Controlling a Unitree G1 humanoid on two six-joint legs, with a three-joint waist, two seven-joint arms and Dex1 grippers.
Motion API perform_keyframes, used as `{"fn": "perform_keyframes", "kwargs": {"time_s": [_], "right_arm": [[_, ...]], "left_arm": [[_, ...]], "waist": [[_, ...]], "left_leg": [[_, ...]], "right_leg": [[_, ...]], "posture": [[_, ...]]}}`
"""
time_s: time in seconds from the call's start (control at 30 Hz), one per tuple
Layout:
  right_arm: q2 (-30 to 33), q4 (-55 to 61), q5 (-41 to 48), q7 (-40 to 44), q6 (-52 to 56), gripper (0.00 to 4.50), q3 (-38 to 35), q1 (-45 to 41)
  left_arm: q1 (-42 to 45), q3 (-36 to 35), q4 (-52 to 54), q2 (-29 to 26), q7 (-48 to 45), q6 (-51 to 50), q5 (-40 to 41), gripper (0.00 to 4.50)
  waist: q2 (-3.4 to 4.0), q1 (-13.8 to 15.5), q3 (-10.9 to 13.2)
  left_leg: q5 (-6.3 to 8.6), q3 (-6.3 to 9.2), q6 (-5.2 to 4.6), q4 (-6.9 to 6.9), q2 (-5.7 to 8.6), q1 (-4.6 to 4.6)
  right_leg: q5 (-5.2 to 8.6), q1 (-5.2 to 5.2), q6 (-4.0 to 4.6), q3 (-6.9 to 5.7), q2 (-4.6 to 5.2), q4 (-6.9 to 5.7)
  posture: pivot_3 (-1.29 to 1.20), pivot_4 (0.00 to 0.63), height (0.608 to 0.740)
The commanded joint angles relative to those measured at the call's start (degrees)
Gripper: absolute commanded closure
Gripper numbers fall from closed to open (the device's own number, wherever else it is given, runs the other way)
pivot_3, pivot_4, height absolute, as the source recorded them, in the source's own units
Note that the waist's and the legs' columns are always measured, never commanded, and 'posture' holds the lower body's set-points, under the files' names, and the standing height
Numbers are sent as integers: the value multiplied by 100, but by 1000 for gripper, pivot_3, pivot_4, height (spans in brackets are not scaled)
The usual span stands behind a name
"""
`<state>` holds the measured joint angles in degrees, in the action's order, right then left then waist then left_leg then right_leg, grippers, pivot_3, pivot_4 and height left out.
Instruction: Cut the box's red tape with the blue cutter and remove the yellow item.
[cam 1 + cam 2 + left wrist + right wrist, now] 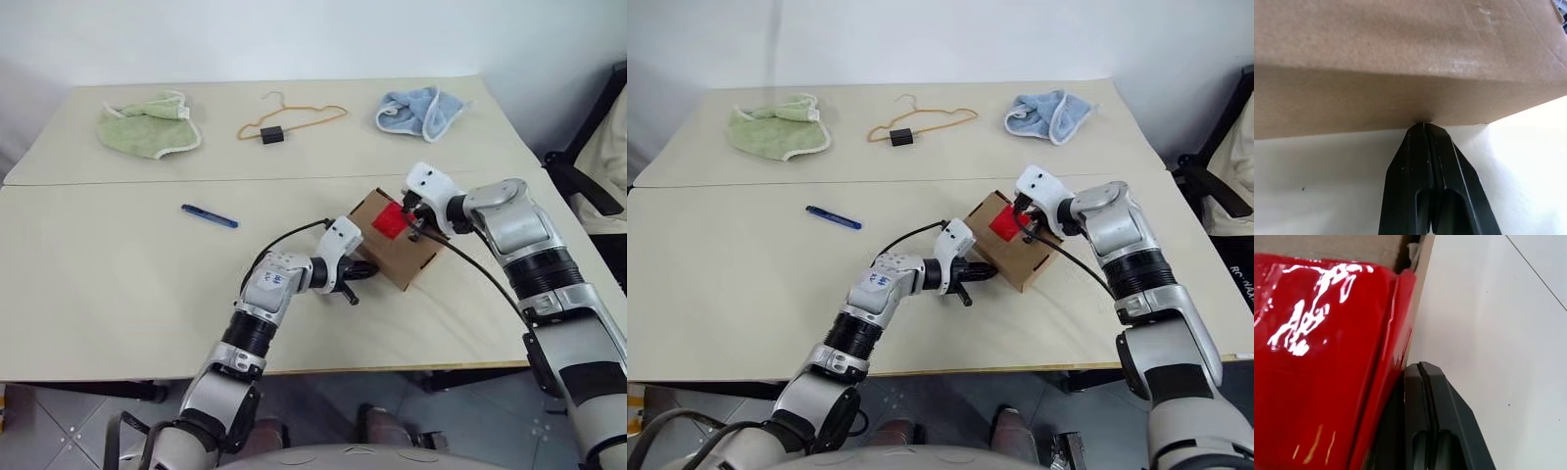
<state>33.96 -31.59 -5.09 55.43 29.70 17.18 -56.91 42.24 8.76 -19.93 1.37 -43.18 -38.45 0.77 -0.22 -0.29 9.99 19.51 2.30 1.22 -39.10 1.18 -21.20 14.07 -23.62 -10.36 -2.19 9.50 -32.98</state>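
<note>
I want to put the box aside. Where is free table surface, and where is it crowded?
Free: the near-left table, in front of the blue cutter; also between green cloth and cutter. Crowded: around the box, where the left gripper and right gripper meet it.

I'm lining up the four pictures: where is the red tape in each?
Left eye: red tape on the box top, right of centre.
Right eye: tape near centre.
Left wrist: cardboard side, no tape.
Right wrist: tape beside the right gripper.
Shared landmark: the box.
</note>
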Motion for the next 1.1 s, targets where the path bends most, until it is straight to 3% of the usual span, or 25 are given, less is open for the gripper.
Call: {"fn": "perform_keyframes", "kwargs": {"time_s": [0.03,0.13,0.27,0.43,0.6,0.7,0.87,0.97,1.1], "right_arm": [[-292,-292,-113,-371,-325,4500,-36,-40],[-199,-636,-393,-1146,-730,4500,-293,-260],[-60,-624,-376,-1576,-1001,4500,-614,-371],[169,157,-282,-2132,-772,4500,-1176,-165],[519,2220,-112,-2032,813,4500,-1698,595],[992,4086,44,-1735,2504,4500,-1933,1566],[1537,6145,200,-1770,4681,4500,-2038,2926],[1254,7154,486,-1854,5649,4500,-2115,3405],[542,7612,626,-2244,6224,4500,-2185,3465]], "left_arm": [[106,29,343,29,84,84,232,4488],[69,-209,462,-132,258,-96,329,4488],[-62,-378,723,-391,429,-296,503,4488],[-167,-899,616,-591,1072,265,588,4488],[132,-1306,-398,-652,1888,1250,474,4488],[617,-1326,-1551,-607,1794,2005,520,4488],[1635,-1423,-3607,-522,1558,3209,521,4488],[2184,-1477,-4571,-449,1502,3738,466,4488],[2669,-1593,-5258,-273,1342,4011,480,4488]], "waist": [[0,-8,0],[0,-41,0],[0,-55,0],[2,-46,1],[2,68,1],[1,196,1],[0,244,2],[-2,219,3],[-4,153,3]], "left_leg": [[0,0,1,0,0,1],[-2,0,4,0,-1,1],[-5,4,10,0,-2,-1],[-5,4,10,2,-1,-6],[-5,6,11,0,-2,-9],[-4,7,8,-1,0,-14],[4,5,-4,-5,5,-25],[4,5,-5,-4,4,-24],[4,4,-5,-4,3,-19]], "right_leg": [[0,0,0,0,0,0],[-1,-1,2,0,0,-2],[-3,-3,6,0,0,-5],[-3,-6,6,0,0,-1],[-3,-8,6,-2,0,-1],[-3,-8,6,-6,0,4],[-4,-8,5,-9,1,14],[-3,-9,5,-11,1,13],[-4,-8,4,-10,1,6]], "posture": [[0,150,740],[0,150,740],[0,150,740],[0,150,740],[0,150,740],[0,150,740],[0,150,740],[0,150,740],[0,150,740]]}}
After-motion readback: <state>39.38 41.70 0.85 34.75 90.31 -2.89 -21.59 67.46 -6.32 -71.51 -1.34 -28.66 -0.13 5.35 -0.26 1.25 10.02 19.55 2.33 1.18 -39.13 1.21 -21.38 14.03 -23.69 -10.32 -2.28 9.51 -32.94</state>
